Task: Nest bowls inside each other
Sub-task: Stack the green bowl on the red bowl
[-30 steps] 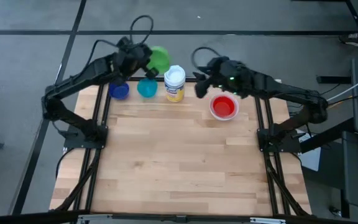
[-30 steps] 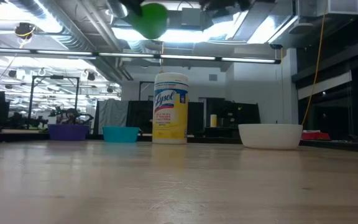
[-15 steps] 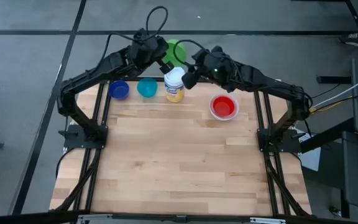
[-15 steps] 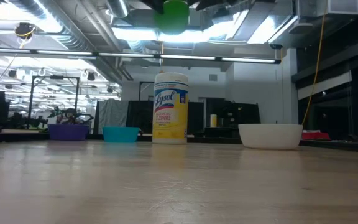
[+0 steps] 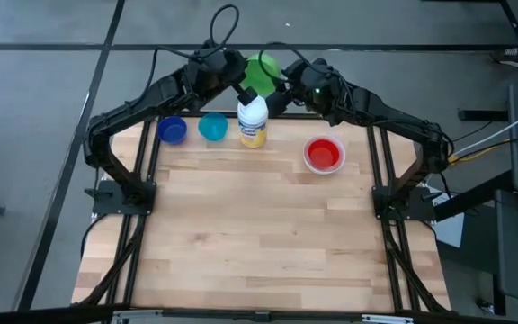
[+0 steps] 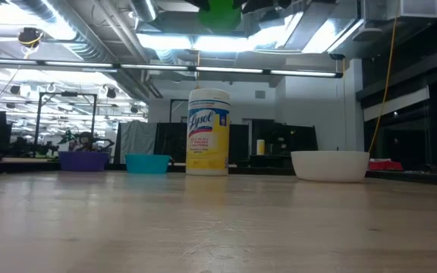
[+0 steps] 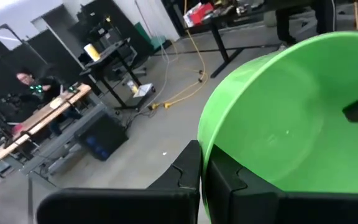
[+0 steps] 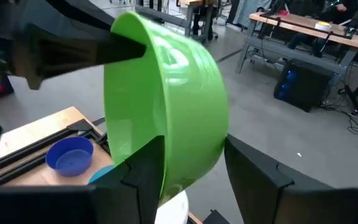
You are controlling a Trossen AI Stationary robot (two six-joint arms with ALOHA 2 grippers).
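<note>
From above, the green bowl (image 5: pixel 261 70) is seen held aloft at the far edge of the table (image 5: pixel 259 225), just beyond the yellow-labelled container (image 5: pixel 253 120); the left gripper (image 5: pixel 238 75) is pinched on its left rim, while the right gripper (image 5: pixel 281 85) is brought against its right side; the dark blue bowl (image 5: pixel 172 131) and teal bowl (image 5: pixel 212 127) are set far left, and the red bowl (image 5: pixel 324 155) is nested in the white bowl (image 5: pixel 309 163) at far right.

At table height, only the underside of the green bowl (image 6: pixel 220 10) is caught, high over the container (image 6: pixel 208 132); the white bowl (image 6: pixel 330 164) is seen well to the right.

Past the left wrist, the rim of the green bowl (image 7: pixel 278 118) is clamped between closed fingers (image 7: pixel 185 177).

Past the right wrist, wide-spread fingers (image 8: pixel 143 174) are set astride the bowl (image 8: pixel 166 106), one each side, not yet closed.

A mid-air handover is judged to be in hand; next, the right fingers should be closed on the wall before the left grip is released, then the bowl carried to the red one.
</note>
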